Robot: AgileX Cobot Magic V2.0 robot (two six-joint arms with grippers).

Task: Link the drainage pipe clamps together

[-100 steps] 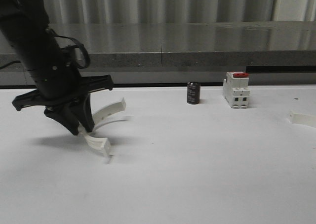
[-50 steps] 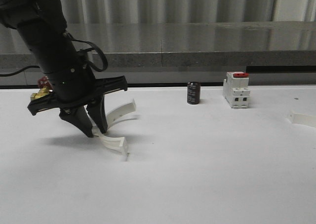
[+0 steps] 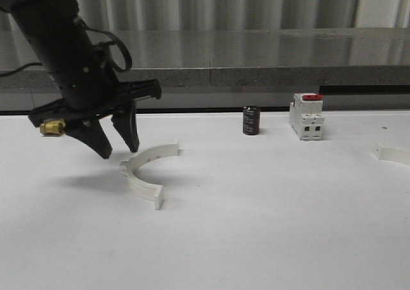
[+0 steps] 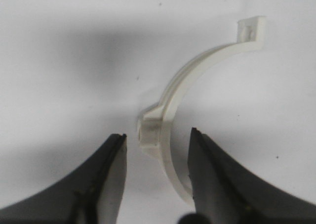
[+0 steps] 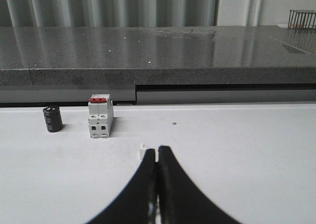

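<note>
One white half-ring drainage pipe clamp lies flat on the table at the left, its open side facing right. My left gripper hangs open just above its left part, touching nothing. In the left wrist view the same clamp curves away from between the spread fingers of the left gripper. A second clamp lies at the far right edge of the table. My right gripper is shut with nothing between its fingers; a white clamp tab peeks out on the table just beyond its tips.
A black cylinder and a white breaker with a red top stand at the back of the table, also seen as cylinder and breaker. A small brass piece sits behind the left arm. A grey ledge borders the back.
The left gripper carried the clamp right, then opened and let it go. It has risen slightly, and the clamp now rests flat on the table.
</note>
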